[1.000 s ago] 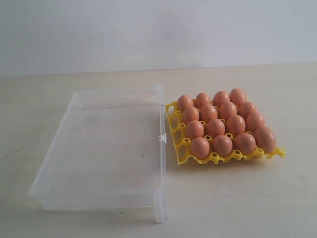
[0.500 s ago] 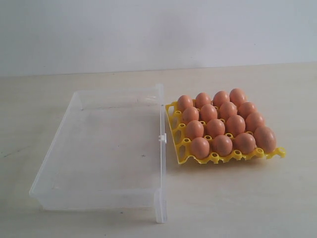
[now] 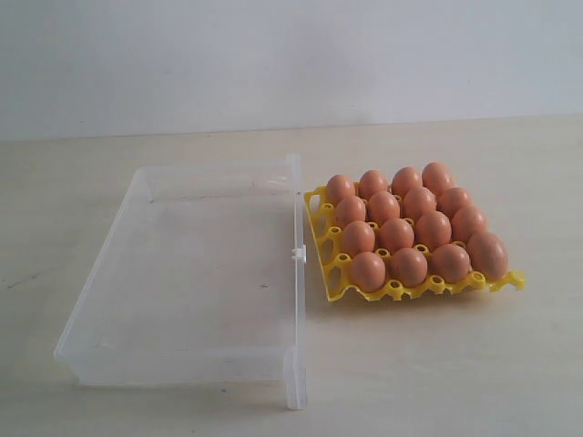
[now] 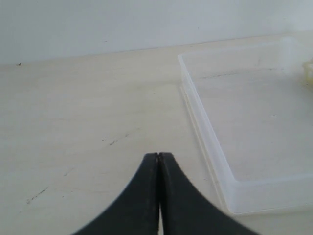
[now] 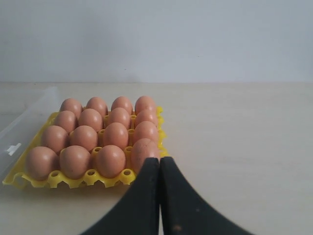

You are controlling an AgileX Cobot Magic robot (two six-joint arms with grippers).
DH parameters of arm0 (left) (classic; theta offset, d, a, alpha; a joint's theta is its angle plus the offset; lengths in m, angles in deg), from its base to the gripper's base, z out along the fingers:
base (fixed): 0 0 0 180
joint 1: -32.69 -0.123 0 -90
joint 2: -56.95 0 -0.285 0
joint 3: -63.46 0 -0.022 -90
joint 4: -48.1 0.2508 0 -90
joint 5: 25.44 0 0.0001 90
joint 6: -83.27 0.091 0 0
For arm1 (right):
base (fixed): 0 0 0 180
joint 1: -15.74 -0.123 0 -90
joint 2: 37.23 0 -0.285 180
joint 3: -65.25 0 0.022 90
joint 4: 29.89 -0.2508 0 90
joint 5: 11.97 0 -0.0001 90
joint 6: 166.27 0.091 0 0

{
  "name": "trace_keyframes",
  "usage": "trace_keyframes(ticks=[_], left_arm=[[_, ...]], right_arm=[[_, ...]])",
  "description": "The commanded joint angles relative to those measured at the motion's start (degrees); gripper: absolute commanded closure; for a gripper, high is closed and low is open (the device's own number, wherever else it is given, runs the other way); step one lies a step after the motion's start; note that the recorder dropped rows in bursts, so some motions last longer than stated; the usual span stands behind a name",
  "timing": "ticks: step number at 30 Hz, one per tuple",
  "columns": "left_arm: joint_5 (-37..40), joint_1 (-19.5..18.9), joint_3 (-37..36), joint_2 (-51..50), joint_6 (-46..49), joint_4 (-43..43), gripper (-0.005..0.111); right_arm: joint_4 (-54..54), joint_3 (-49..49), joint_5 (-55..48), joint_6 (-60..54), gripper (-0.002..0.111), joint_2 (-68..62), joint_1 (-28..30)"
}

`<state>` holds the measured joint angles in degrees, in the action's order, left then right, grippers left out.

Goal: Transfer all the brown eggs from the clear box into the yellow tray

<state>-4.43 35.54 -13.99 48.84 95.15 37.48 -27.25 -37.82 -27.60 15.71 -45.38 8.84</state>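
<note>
**Eggs (image 3: pixel 397 234) all seated in tray (image 3: pixel 392 290)**

Sixteen filling tray, just right of empty box (image 3: pixel 200 273) on counter (image 3: pixel 455 364). Left gripper (image 4: pixel 159 155): jaws pressed shut, holding nothing, over counter beside box. Right gripper (image 5: pixel 159 159): jaws shut too, empty, near tray.

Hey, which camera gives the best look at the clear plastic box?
The exterior view: the whole clear box shows, all four walls and the white clasp. The left wrist view catches only part, cut off by the frame. The right wrist view shows just a sliver of its edge.
</note>
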Motion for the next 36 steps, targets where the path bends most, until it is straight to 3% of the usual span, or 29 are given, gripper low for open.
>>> trace_keyframes(ticks=[1,36], left_arm=[[-0.56,-0.06,0.23,0.32,-0.11,-0.06,0.107],[-0.56,-0.06,0.23,0.32,-0.10,-0.06,0.107]], right_arm=[[0.31,0.29,0.55,-1.64,0.108,0.36,0.39],[0.31,0.29,0.55,-0.43,0.108,0.36,0.39]])
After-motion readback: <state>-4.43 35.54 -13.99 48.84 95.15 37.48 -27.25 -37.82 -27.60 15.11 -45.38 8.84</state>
